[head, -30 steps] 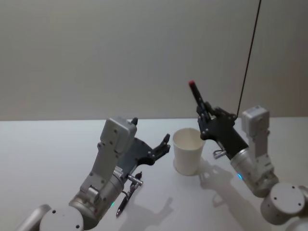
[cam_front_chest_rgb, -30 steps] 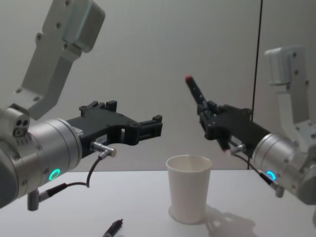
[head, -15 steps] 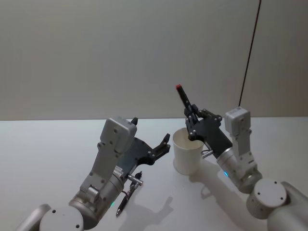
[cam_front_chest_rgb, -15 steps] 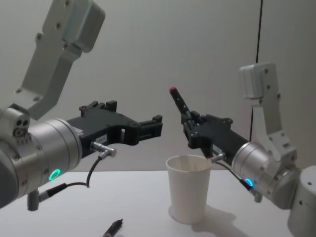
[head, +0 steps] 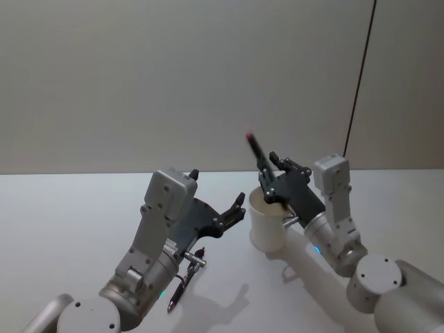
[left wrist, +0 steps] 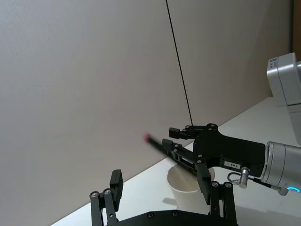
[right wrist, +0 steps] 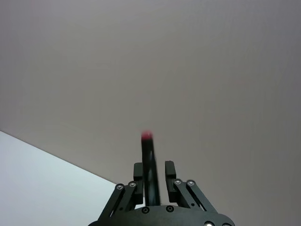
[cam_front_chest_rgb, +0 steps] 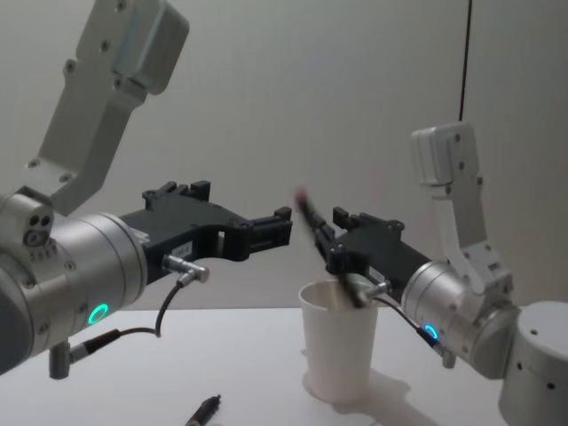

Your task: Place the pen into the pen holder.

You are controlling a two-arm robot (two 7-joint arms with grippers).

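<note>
One slim black pen with a red tip (cam_front_chest_rgb: 312, 224) is falling from the just-opened jaws of the right gripper (cam_front_chest_rgb: 337, 257), long axis tilted, lower end apparently just inside the rim of the white paper cup (cam_front_chest_rgb: 337, 355). Left gripper (cam_front_chest_rgb: 282, 226) hangs beside the cup, jaws wide, empty.

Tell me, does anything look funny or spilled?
A second pen lies loose on the table near the left arm. Otherwise fine: the cup stands upright, and the right gripper has just released its pen, tilted, into it.
</note>
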